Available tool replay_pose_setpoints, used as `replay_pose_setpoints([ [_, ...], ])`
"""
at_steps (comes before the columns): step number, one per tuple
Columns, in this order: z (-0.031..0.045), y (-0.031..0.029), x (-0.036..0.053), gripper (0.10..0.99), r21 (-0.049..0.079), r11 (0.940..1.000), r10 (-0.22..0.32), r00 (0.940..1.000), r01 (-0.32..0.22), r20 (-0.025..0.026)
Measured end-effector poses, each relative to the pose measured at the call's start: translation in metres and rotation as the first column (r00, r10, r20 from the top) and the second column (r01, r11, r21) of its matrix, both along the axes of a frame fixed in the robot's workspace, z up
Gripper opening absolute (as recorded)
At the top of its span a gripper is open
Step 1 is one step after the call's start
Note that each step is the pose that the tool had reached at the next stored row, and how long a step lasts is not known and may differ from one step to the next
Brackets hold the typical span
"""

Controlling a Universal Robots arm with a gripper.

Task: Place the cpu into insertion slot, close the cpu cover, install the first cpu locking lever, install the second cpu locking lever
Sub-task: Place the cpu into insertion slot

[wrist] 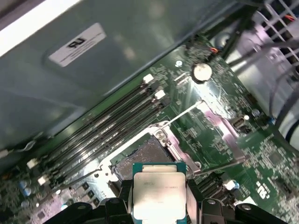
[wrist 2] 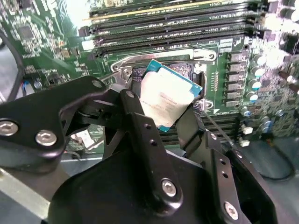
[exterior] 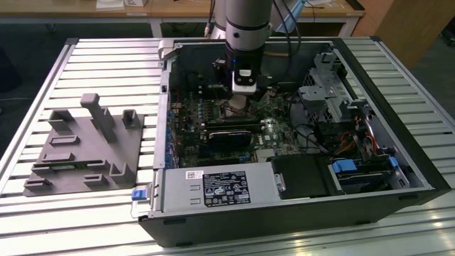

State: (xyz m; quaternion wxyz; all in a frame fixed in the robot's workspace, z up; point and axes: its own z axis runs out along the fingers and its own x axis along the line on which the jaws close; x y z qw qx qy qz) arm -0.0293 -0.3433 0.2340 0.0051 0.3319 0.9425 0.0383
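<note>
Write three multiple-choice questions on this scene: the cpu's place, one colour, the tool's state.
1. Where is the cpu?
A) seated in the insertion slot
B) gripped in the tool
C) on the floor
2. What colour is the circuit board around the slot?
A) red
B) green
C) white
3. The tool is:
A) open, empty
B) shut on a cable
C) shut on the cpu
Answers: 1 B, it hangs between the tool's fingers above the slot; 2 B, the board shows green; 3 C, both fingers clamp its edges.
</note>
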Motion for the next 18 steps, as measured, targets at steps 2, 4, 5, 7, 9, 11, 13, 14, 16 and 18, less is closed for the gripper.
replay_pose_setpoints([
  [2, -0.0002, 0.0000, 0.0000, 0.541, -0.001, 0.9994, -0.034, 0.9994, 0.034, 0.0001],
  [4, -0.0003, 0.0000, 0.0000, 0.541, -0.002, 0.9977, -0.068, 0.9977, 0.068, 0.0002],
  [5, -0.0003, 0.0000, 0.0000, 0.541, -0.002, 0.9965, -0.084, 0.9965, 0.084, 0.0001],
  [7, -0.0005, 0.0000, 0.0000, 0.541, -0.003, 0.9931, -0.117, 0.9931, 0.117, 0.0003],
  [9, -0.0006, 0.0000, 0.0000, 0.541, -0.004, 0.9887, -0.150, 0.9887, 0.150, 0.0005],
  [11, -0.0007, 0.0000, 0.0000, 0.541, -0.005, 0.9832, -0.182, 0.9832, 0.182, 0.0006],
  [13, -0.0008, 0.0000, 0.0000, 0.541, -0.006, 0.9764, -0.216, 0.9764, 0.216, 0.0009],
  [14, -0.0008, 0.0000, 0.0000, 0.541, -0.007, 0.9727, -0.232, 0.9727, 0.232, 0.0010],
  [16, -0.0009, 0.0000, 0.0000, 0.541, -0.008, 0.9646, -0.263, 0.9647, 0.263, 0.0014],
  [18, -0.0010, 0.0000, 0.0000, 0.541, -0.009, 0.9553, -0.295, 0.9554, 0.295, 0.0017],
])
